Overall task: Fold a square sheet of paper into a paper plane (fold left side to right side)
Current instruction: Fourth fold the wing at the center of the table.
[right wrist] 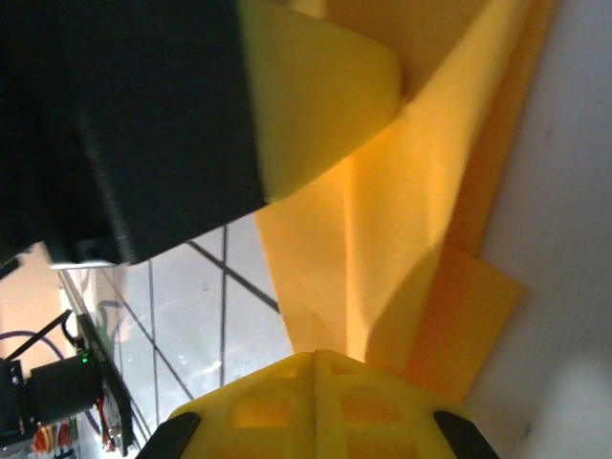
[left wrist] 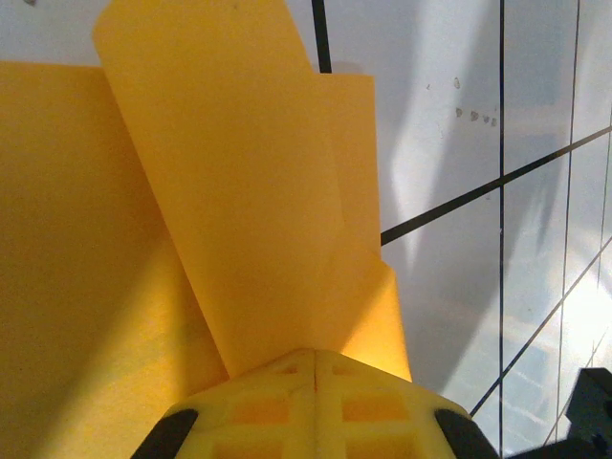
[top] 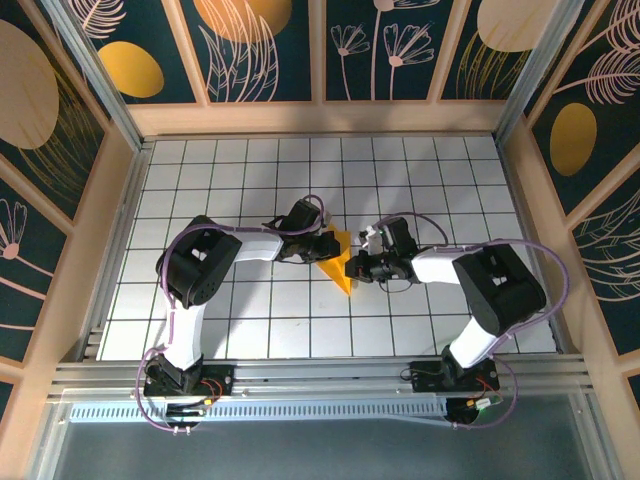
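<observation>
Desk [top: 240, 330]: white grid under your arms | folded paper sheet [top: 340, 272]: frame centre, long axis up-down, tip toward lower edge | your left pincer [left wrist: 316, 368]: clamped on its upper-left part | your right pincer [right wrist: 316, 363]: clamped on its right edge

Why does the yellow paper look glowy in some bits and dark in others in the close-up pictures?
Left wrist view: the paper glows where light hits the curled flap and turns brownish in shade at lower left; grey shadows cross the table. Right wrist view: one bright band beside a darker shaded fold.
</observation>
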You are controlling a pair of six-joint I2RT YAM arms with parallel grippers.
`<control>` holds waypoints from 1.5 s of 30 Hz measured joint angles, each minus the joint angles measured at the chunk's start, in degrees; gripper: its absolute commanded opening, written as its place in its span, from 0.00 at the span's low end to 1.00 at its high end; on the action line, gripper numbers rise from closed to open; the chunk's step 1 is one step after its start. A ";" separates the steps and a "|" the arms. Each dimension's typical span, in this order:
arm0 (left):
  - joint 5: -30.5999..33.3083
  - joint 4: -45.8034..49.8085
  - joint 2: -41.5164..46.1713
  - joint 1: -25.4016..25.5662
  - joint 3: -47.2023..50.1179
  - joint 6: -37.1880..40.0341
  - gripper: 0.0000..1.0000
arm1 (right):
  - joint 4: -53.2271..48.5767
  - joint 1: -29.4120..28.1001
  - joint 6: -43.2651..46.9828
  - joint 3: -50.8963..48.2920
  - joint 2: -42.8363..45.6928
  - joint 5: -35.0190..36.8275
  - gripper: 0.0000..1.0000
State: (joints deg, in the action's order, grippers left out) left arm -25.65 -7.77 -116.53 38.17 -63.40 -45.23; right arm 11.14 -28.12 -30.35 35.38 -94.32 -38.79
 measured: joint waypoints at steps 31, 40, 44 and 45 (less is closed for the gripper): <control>1.42 -6.84 14.71 -0.17 10.93 -2.62 0.03 | -5.53 -1.49 4.46 3.78 -3.80 3.50 0.00; -3.76 -14.29 13.73 -0.17 15.10 -5.77 0.01 | -5.62 -1.68 4.72 3.91 -3.89 3.96 0.00; -5.20 -16.87 12.13 -0.17 15.08 -6.54 0.01 | -6.23 -2.05 5.11 4.48 -3.98 4.70 0.00; -5.51 -17.29 11.61 -0.17 15.08 -6.60 0.01 | -6.34 -2.14 5.25 4.63 -4.02 4.79 0.00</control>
State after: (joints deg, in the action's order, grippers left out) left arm -31.16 -25.06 -104.92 38.00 -48.31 -51.83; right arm 4.80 -30.26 -25.10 40.01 -98.35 -34.00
